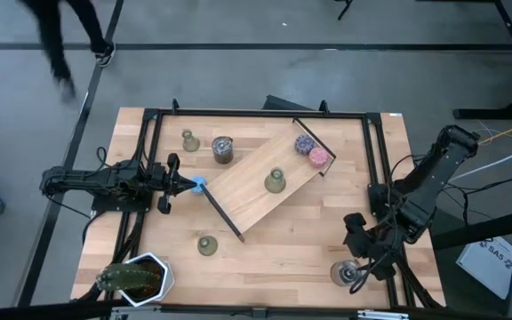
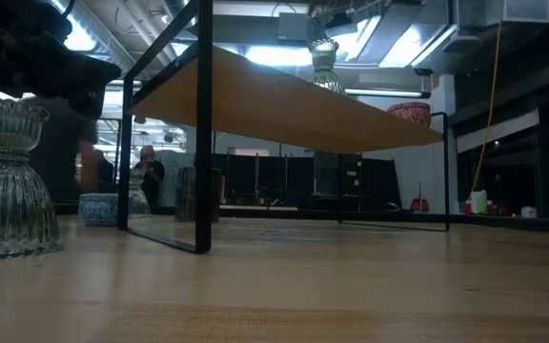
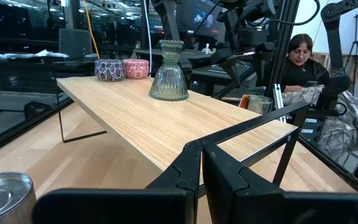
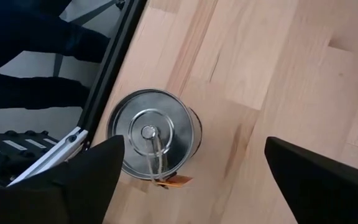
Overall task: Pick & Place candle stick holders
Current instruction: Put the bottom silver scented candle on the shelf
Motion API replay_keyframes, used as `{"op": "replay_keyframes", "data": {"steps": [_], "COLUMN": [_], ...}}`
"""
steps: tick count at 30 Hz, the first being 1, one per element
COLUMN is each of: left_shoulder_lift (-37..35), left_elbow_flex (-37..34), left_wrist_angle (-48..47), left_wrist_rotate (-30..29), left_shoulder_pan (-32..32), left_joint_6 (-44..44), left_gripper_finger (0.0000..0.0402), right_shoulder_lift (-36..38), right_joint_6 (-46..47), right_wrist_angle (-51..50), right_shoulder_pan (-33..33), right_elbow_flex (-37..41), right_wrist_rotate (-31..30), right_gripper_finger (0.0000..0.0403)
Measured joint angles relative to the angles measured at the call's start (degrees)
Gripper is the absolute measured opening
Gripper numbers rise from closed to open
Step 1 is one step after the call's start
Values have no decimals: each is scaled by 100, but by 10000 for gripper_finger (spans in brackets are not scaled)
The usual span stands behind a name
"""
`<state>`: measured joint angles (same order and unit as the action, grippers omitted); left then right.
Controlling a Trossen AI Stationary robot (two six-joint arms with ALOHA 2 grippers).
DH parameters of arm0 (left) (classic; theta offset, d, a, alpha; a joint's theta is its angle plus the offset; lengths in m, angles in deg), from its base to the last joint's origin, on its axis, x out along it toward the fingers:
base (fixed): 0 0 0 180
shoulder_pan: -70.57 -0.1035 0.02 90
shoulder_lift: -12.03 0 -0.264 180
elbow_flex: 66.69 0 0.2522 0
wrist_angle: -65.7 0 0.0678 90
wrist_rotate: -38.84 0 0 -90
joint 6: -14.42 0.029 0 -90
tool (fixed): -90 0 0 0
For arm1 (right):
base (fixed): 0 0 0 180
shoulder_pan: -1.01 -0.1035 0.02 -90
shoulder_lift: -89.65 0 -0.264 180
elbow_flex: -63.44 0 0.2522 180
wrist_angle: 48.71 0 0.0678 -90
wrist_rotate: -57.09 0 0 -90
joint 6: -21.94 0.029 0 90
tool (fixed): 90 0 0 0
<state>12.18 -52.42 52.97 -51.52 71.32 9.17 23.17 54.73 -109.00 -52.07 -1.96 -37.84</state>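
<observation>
Overhead, the right gripper hangs spread wide above a silver tin, near right; the left gripper waits pressed together, apparently empty.

Left arm lies low and stretched level from the left edge toward the middle, its tool pinched closed at the tip. Right arm folded at the near right corner, elbow raised, wrist angled down. Right tool slants down at the tabletop, fingers spread wide, holding nothing.
</observation>
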Motion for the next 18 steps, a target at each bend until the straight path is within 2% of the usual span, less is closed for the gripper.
{"op": "replay_keyframes", "data": {"steps": [18], "left_shoulder_lift": [0], "left_elbow_flex": [0], "left_wrist_angle": [0], "left_wrist_rotate": [0], "left_shoulder_pan": [1], "left_joint_6": [-1], "left_gripper_finger": [11], "right_shoulder_lift": [-122], "right_joint_6": [-199], "right_wrist_angle": [76], "right_shoulder_pan": [-205], "right_elbow_flex": [0], "right_wrist_rotate": [46], "right_gripper_finger": [398]}}
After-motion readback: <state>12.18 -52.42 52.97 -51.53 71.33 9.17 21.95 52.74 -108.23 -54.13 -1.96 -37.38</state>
